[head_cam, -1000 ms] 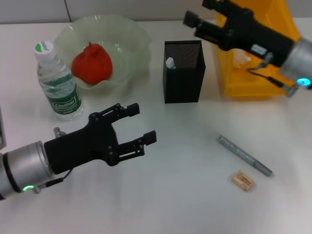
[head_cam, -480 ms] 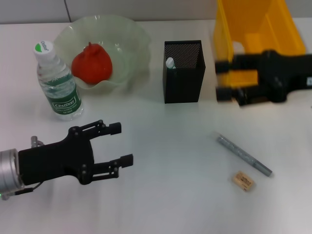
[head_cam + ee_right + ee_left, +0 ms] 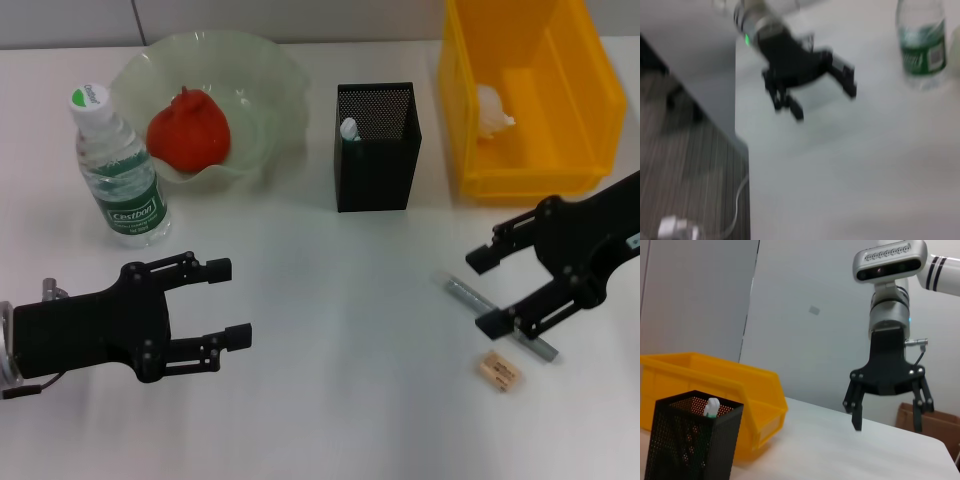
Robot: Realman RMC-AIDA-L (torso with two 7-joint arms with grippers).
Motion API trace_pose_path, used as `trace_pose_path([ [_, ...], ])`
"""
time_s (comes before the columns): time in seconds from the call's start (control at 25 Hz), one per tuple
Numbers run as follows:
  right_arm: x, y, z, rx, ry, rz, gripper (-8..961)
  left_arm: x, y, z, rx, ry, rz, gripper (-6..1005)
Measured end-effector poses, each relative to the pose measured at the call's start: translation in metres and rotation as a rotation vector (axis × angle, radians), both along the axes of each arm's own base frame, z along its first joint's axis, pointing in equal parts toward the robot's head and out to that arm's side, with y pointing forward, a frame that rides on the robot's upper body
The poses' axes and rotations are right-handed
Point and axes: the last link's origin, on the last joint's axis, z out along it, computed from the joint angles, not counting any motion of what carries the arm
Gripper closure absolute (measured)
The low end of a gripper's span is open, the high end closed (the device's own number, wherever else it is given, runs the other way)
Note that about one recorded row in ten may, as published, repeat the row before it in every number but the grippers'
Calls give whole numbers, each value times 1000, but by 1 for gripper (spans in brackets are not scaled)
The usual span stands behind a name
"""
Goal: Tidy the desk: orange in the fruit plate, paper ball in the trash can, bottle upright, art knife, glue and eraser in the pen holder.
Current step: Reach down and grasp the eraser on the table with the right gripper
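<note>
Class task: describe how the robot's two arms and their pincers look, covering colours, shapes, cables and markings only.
Both pincers, left and right, are matte black, each with two slim fingers on open linkage bars and blocky tips. The left wrist is a silver-grey cylinder. Seen from the left wrist view, the right arm has a silver wrist cylinder, a thin cable beside it and a white link with dark bands.

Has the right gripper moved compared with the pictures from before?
Yes. The right gripper left the big yellow plastic trash can and came down toward the table, now open over the grey art knife.

The bottle [image 3: 119, 172] label reads roughly "Cestbon"; the eraser [image 3: 499, 371] print is unreadable.
</note>
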Motion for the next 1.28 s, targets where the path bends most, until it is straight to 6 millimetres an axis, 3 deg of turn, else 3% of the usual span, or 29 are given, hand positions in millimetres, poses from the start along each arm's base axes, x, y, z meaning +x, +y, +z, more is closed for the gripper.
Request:
trace_pose_path([
  [0.32, -15, 4, -25, -96, -185, 148, 136, 0, -1, 3, -39, -2, 21, 196],
  [0.76, -44, 5, -57, -234, -405, 504, 136, -2, -10, 4, -64, -25, 32, 197],
  [1.28, -53, 0, -84, -311, -577, 690, 137, -2, -11, 1, -84, -6, 24, 197],
])
